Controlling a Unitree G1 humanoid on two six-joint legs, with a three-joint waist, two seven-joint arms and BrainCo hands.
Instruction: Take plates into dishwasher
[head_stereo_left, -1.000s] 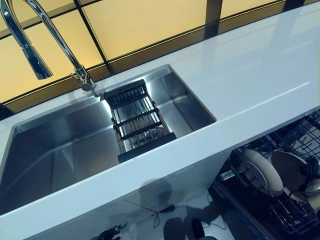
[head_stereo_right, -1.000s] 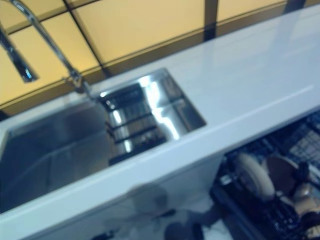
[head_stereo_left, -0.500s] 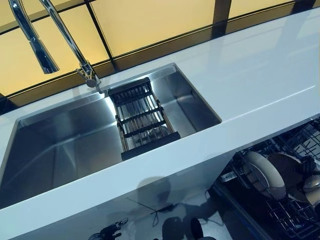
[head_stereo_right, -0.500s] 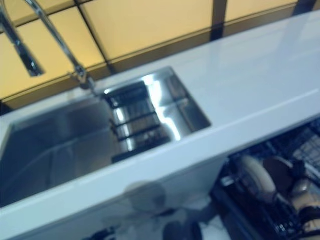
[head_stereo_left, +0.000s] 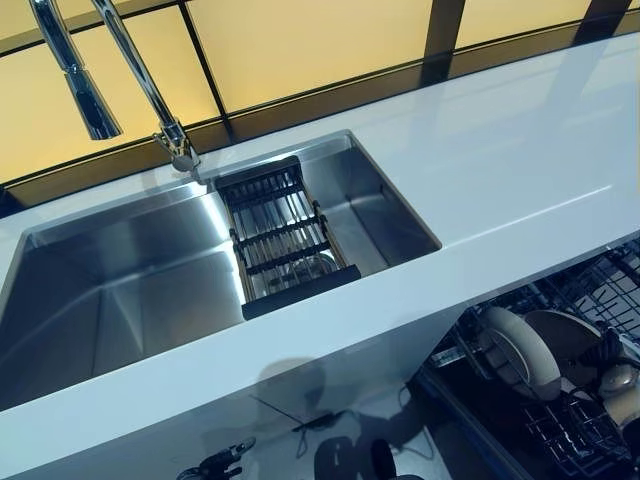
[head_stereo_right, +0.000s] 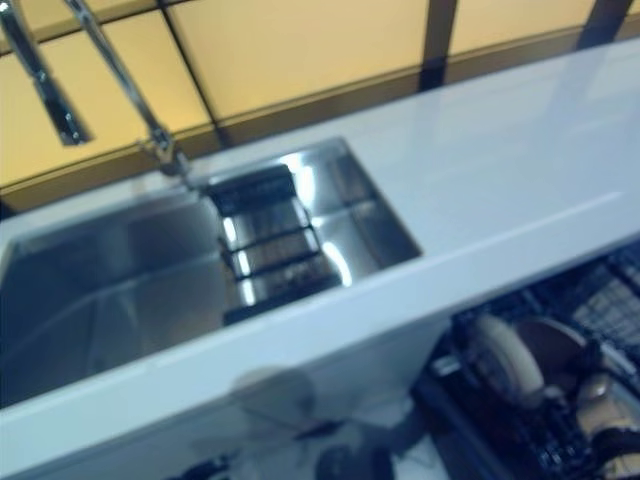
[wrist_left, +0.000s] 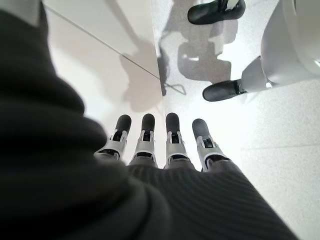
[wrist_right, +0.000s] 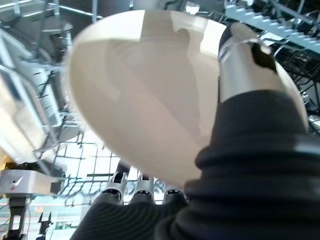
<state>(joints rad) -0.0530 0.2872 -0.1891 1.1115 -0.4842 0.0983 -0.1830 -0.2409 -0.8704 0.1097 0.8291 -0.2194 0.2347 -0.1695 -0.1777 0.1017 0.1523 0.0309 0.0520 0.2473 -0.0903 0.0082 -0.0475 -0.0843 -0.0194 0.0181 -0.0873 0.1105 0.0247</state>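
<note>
My right hand is open around a cream plate (wrist_right: 150, 90) it has let go of. The plate stands tilted in the dark wire dishwasher rack (head_stereo_left: 570, 440) at the lower right, below the counter. In the left eye view this plate (head_stereo_left: 562, 335) stands beside a brownish plate (head_stereo_left: 515, 350) that is upright in the rack. My left hand (wrist_left: 157, 145) hangs low over the floor, fingers straight and holding nothing.
A white counter (head_stereo_left: 480, 160) runs across the view above the pulled-out rack. A steel sink (head_stereo_left: 130, 290) is set in it, with a dark slatted drainer (head_stereo_left: 285, 245) across it and a tall chrome faucet (head_stereo_left: 130, 75) behind.
The whole picture has shifted a little, so the camera moved. My right hand has opened and let go of the plate at the rack. The left hand has not visibly moved.
</note>
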